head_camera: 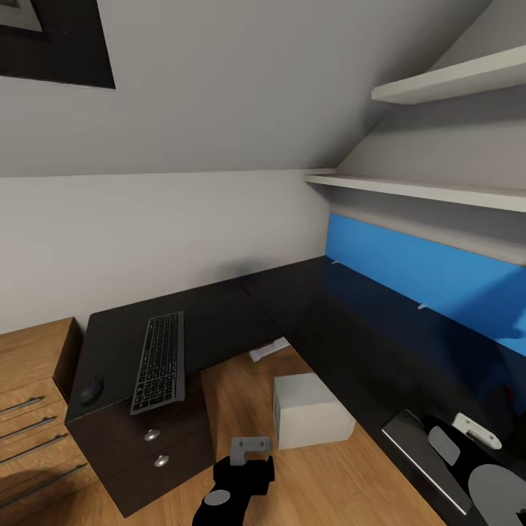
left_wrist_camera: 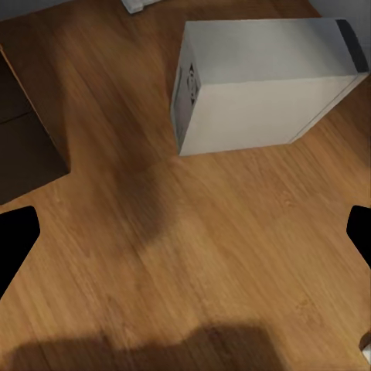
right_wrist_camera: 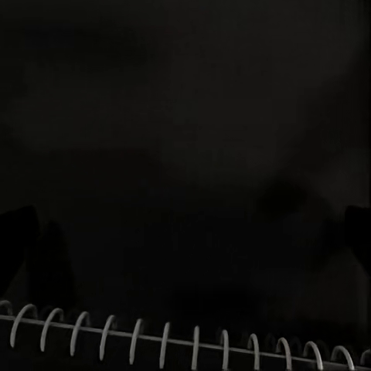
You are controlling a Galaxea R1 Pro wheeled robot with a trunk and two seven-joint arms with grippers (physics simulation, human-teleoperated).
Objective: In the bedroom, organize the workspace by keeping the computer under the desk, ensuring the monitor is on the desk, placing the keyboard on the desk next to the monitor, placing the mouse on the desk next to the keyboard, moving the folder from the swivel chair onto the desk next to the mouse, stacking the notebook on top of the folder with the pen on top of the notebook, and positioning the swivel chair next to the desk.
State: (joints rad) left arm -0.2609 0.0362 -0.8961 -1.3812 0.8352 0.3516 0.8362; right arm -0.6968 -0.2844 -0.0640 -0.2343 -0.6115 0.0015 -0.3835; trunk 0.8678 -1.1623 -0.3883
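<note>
The notebook (head_camera: pixel 422 453) lies lower right on the desk (head_camera: pixel 343 321), long axis running toward the corner — beneath the right gripper (right_wrist_camera: pixel 185 232), spread wide; left gripper (left_wrist_camera: pixel 185 239) wide too.

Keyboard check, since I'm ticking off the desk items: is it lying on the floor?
No, the keyboard lies flat on the black desk, beside the mouse.

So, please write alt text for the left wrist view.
A pale computer stands on a wood floor, seen from above. A dark desk edge is beside it, and two black fingertips frame the picture, wide apart.
</note>
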